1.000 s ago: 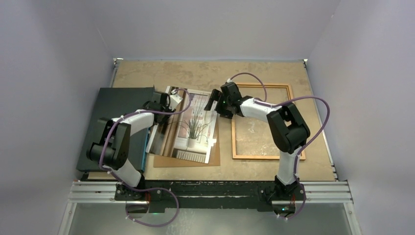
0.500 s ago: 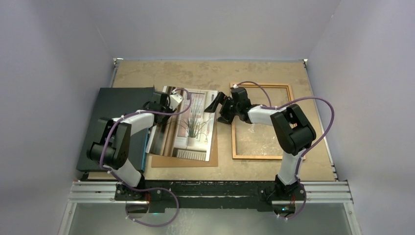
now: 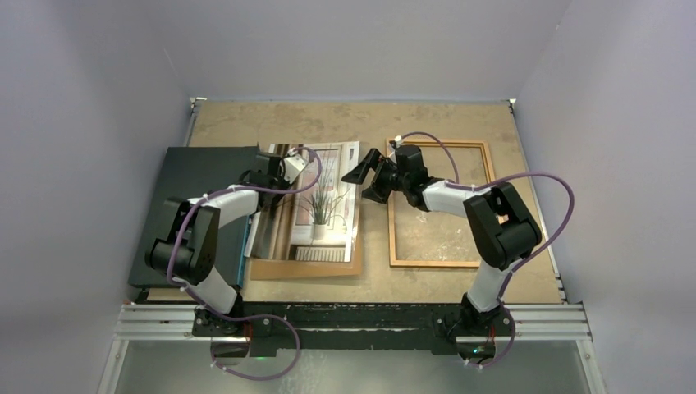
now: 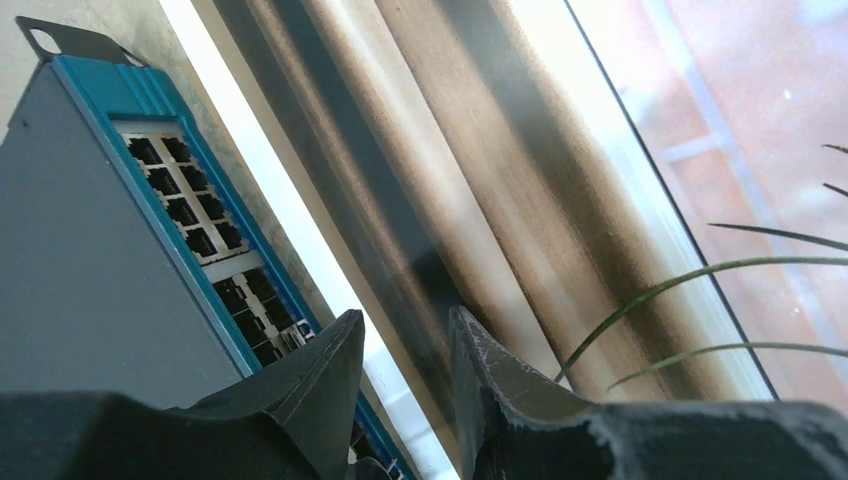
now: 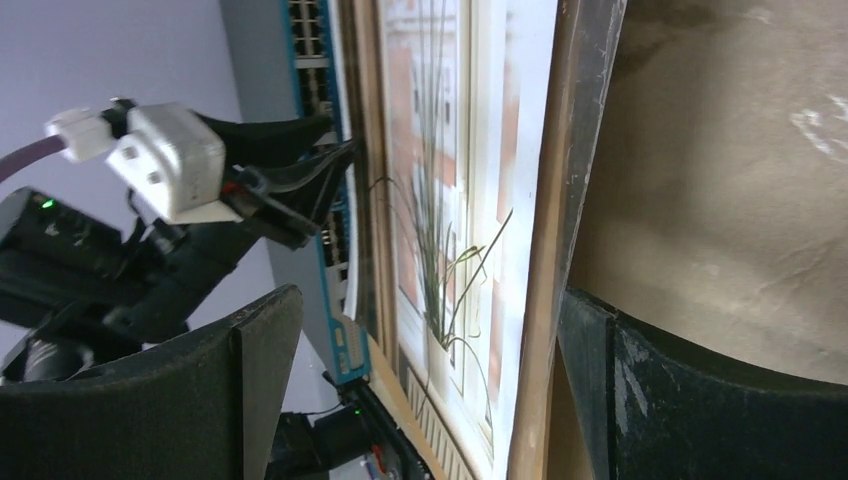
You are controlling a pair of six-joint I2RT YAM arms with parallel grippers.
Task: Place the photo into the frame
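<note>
Beside the frame [image 3: 435,263], the photo [image 3: 324,205] rests on a board [image 3: 304,269], left jaws closing on it, right jaws gaping.

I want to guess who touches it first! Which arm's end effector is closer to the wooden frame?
Right. The right end effector is open just left of the frame. The left end effector is at the far edge of the photo, which lies between.
</note>
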